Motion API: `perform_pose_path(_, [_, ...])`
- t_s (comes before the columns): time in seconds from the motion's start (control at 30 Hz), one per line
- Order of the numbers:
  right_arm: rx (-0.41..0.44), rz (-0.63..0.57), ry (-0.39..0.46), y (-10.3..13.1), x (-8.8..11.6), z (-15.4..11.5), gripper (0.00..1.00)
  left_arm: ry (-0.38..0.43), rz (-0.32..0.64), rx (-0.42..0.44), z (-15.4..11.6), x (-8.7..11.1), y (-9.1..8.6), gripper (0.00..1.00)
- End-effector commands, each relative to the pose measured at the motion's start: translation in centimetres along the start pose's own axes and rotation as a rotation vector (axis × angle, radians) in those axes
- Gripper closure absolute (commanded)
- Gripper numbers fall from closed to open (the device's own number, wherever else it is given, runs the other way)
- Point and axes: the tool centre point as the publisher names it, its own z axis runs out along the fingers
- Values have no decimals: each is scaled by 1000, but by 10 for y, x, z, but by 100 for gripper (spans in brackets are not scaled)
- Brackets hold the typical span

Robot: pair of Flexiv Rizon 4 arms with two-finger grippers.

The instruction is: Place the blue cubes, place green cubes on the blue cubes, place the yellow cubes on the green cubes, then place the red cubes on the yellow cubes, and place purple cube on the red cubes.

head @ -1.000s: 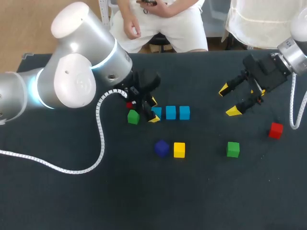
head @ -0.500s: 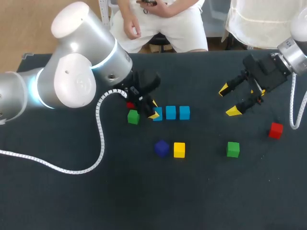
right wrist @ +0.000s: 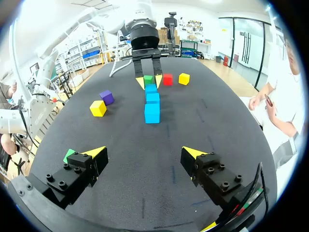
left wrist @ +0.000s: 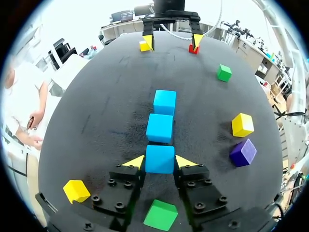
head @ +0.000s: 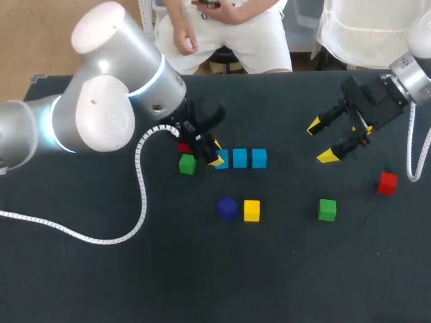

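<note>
Three blue cubes lie in a row. My left gripper (head: 216, 153) (left wrist: 160, 162) is shut on the end blue cube (head: 223, 159) (left wrist: 160, 155), both yellow tips against its sides. The middle blue cube (head: 240, 158) (left wrist: 160, 128) and the far blue cube (head: 259, 158) (left wrist: 164, 102) continue the row ahead of the fingers. A green cube (head: 187, 164) (left wrist: 161, 214) sits under the left gripper, with a red cube (head: 181, 147) beside it. My right gripper (head: 323, 141) (right wrist: 143, 152) hangs open over bare cloth with nothing between its fingers.
A purple cube (head: 227, 208) and a yellow cube (head: 252, 210) lie in front of the row. Another green cube (head: 327, 209) and a red cube (head: 386, 183) sit at the right. A further yellow cube (left wrist: 76, 190) lies beside the left gripper, hidden by the arm in the head view.
The left gripper's fingers have drawn together onto the end blue cube. The right arm and the other cubes have stayed where they were.
</note>
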Motion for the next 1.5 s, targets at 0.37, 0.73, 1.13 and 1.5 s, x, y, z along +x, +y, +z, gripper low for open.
perform_pose_path(0.37, [1, -1, -1, 0, 0, 0, 0, 10, -1, 7, 2, 2, 4, 100])
perform_pose_path(0.73, [1, -1, -1, 0, 0, 0, 0, 8, 33, 14, 0, 0, 7, 100])
perform_pose_path(1.13, [1, -1, -1, 0, 0, 0, 0, 6, 37, 27, 2, -1, 3, 100])
perform_pose_path(1.5, [1, -1, -1, 0, 0, 0, 0, 15, 33, 28, 1, 1, 3, 100])
